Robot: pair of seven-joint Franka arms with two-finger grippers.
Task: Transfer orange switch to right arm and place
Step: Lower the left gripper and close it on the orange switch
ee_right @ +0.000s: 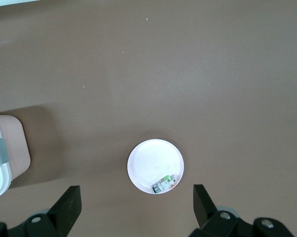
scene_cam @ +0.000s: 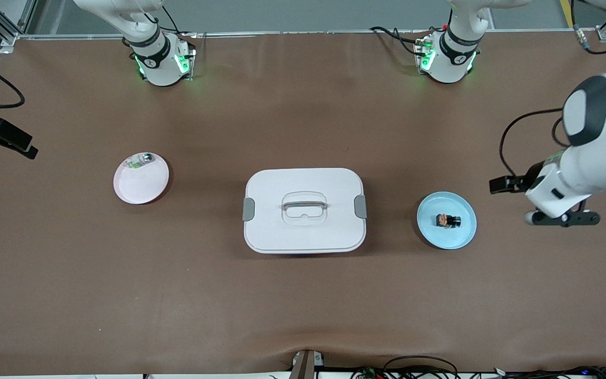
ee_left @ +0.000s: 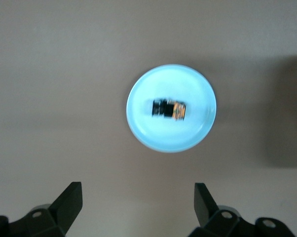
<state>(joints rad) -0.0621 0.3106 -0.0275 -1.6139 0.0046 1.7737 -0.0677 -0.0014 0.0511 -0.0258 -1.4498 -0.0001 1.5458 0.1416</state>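
Observation:
The orange switch (scene_cam: 448, 220) is a tiny black cylinder with an orange-brown end. It lies on its side on a light blue plate (scene_cam: 434, 237) toward the left arm's end of the table. My left gripper (scene_cam: 563, 219) hovers over bare table beside that plate, open and empty. In the left wrist view the switch (ee_left: 169, 109) and its plate (ee_left: 148, 133) show ahead of the gripper (ee_left: 138, 202). My right gripper (ee_right: 136, 202) is open and empty, high over the table near a pale pink plate (ee_right: 148, 165). It is at the left edge of the front view.
A white lidded box (scene_cam: 304, 210) with a handle and grey clips stands mid-table between the plates. The pale pink plate (scene_cam: 129, 189) toward the right arm's end holds a small green-white-silver part (scene_cam: 140, 160). Brown table mat lies all around.

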